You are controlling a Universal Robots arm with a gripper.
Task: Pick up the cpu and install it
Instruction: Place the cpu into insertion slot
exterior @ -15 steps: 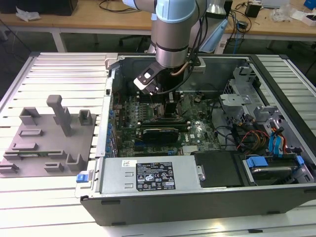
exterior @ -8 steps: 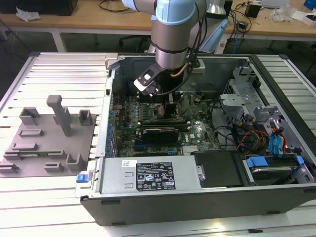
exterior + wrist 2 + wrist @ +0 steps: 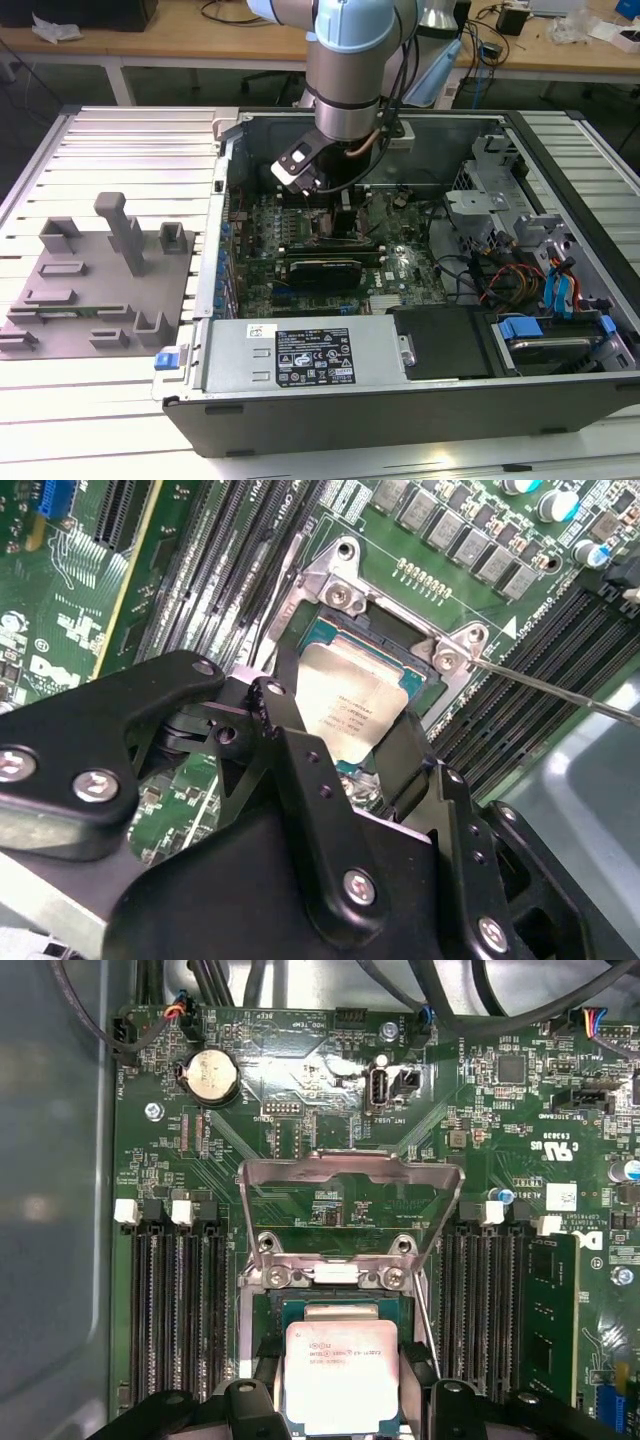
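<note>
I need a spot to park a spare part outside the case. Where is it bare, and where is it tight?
Bare slatted table lies at the exterior view's left, beyond the grey fixture and on its near side. Tight: the socket, where the hand holds the cpu, flanked by memory slots.

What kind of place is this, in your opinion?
Probably a robotics lab or test workshop: an open computer case sits on a slatted metal table, wooden benches with cables stand behind, and the gripper holds the cpu at the socket.
</note>
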